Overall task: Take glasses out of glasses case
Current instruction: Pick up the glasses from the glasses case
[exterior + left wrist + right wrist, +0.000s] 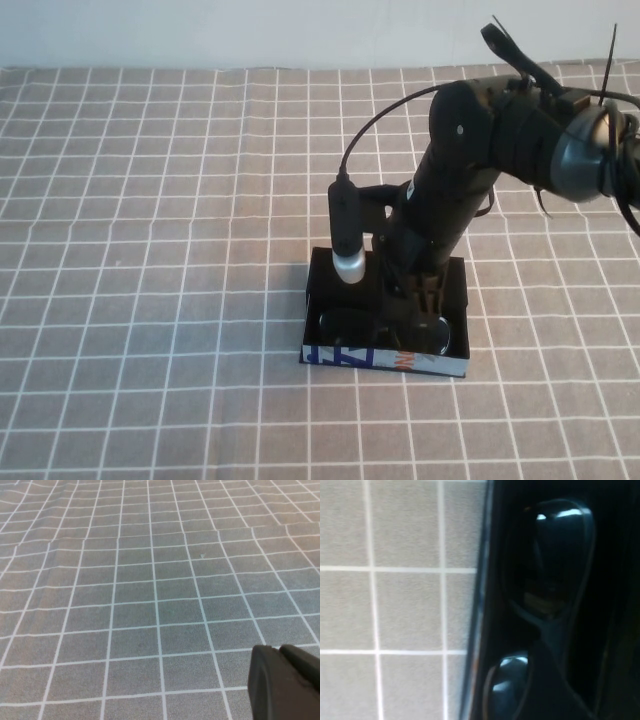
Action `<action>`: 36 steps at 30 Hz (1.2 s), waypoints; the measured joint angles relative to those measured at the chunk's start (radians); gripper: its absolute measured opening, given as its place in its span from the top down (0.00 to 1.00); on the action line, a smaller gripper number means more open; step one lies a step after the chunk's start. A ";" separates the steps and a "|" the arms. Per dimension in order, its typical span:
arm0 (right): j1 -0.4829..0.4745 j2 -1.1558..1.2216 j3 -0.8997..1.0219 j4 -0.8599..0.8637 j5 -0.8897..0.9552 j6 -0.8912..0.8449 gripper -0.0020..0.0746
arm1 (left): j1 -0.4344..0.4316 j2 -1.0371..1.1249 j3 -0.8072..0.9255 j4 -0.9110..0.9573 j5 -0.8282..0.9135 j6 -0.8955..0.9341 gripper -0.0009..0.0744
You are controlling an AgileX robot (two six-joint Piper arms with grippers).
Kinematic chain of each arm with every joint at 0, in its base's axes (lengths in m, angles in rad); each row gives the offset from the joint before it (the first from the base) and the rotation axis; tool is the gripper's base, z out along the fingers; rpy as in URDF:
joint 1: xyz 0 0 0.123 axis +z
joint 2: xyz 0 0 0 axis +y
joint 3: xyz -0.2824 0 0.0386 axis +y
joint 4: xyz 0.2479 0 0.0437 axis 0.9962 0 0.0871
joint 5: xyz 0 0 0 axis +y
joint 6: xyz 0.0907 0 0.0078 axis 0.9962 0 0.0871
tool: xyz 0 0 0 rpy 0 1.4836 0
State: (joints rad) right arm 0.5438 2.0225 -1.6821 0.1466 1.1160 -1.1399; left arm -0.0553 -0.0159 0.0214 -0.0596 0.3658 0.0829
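The glasses case (350, 357) is a small open black box with a light blue printed front, lying on the checked cloth right of the middle. The black glasses (345, 326) lie inside it, lenses up. My right gripper (410, 305) reaches down into the case and sits over the middle of the glasses. In the right wrist view two dark lenses (555, 555) and the case fill the right part of the frame at close range. My left gripper (280, 652) is shut and empty above bare cloth, out of the high view.
A grey cloth with a white grid (150, 250) covers the table. A white wall runs along the far edge. The right arm's wrist camera (347, 235) and its cable hang just above the case's back left corner.
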 joint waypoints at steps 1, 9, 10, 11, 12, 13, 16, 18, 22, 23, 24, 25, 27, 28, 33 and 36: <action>0.002 -0.001 0.000 -0.001 0.009 0.005 0.55 | 0.000 0.000 0.000 0.000 0.000 0.000 0.99; 0.004 0.006 -0.004 0.001 0.039 0.027 0.55 | 0.000 0.000 0.000 0.000 0.000 0.000 0.99; 0.004 0.011 -0.004 0.001 0.040 0.027 0.55 | 0.000 0.000 0.000 0.000 0.000 0.000 0.99; 0.004 0.016 -0.004 0.001 0.040 0.027 0.55 | 0.000 0.000 0.000 0.000 0.000 0.000 0.99; 0.004 0.019 -0.004 0.003 0.040 0.027 0.55 | 0.000 0.000 0.000 0.000 0.000 0.000 0.99; 0.004 0.025 -0.004 0.008 0.040 0.027 0.55 | 0.000 0.000 0.000 0.000 0.000 0.000 0.99; 0.004 0.042 -0.004 0.013 0.040 0.027 0.55 | 0.000 0.000 0.000 0.000 0.000 0.000 0.99; 0.004 0.052 -0.004 0.014 0.035 0.027 0.55 | 0.000 0.000 0.000 0.000 0.000 0.000 0.99; 0.004 0.079 -0.004 0.017 0.004 0.028 0.56 | 0.000 0.000 0.000 0.000 0.000 0.000 0.99; 0.004 0.085 -0.004 0.017 -0.002 0.028 0.58 | 0.000 0.000 0.000 0.000 0.000 0.000 0.99; 0.004 0.088 -0.004 0.017 -0.012 0.028 0.60 | 0.000 0.000 0.000 0.000 0.000 0.000 0.99; 0.004 0.089 -0.004 0.017 -0.020 0.029 0.65 | 0.000 0.000 0.000 0.000 0.000 0.000 0.99; 0.004 0.092 -0.006 0.019 -0.026 0.043 0.79 | 0.000 0.000 0.000 0.000 0.000 0.000 0.99; 0.004 0.092 -0.012 0.024 -0.022 0.066 0.86 | 0.000 0.000 0.000 0.000 0.000 0.000 0.99; 0.004 0.076 -0.067 0.024 0.014 0.202 0.92 | 0.000 0.000 0.000 0.000 0.000 0.000 0.99; 0.000 0.021 -0.098 0.028 0.065 0.276 0.92 | 0.000 0.000 0.000 0.000 0.000 0.000 0.99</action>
State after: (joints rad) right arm 0.5436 2.0435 -1.7802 0.1748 1.1808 -0.8634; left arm -0.0553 -0.0159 0.0214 -0.0596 0.3658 0.0829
